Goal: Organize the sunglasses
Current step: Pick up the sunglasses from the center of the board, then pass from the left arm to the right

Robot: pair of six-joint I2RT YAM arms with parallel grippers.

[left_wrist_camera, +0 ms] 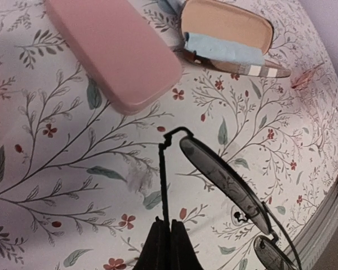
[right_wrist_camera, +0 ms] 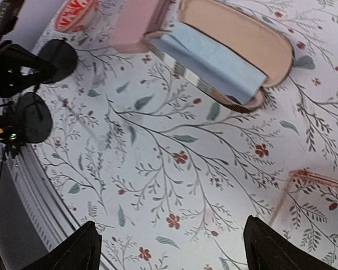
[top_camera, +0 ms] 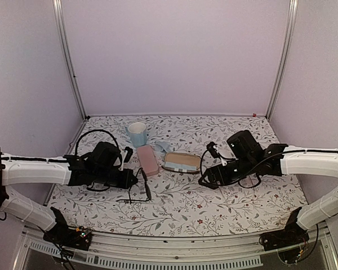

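Left claw (left_wrist_camera: 169, 226), bottom centre of its wrist view: fingers pressed together, pinching the thin temple arm of the black wire sunglasses (left_wrist_camera: 222, 180). The dark lenses trail off toward the lower right over the floral table (left_wrist_camera: 56, 169); I cannot tell whether they touch it.

Closed pink case (left_wrist_camera: 112, 50), upper left of that view. Open brown case (left_wrist_camera: 228, 25), upper right, with a blue cloth (left_wrist_camera: 222, 48) lying in it.

Right claw (right_wrist_camera: 170, 225): fingers stand wide apart at the bottom of its wrist view. It holds nothing and touches nothing; patterned table shows between them.

Pale pinkish sunglasses (right_wrist_camera: 312, 175): only a strip of frame shows at the right edge, on the table, near the right-hand finger but apart from it.
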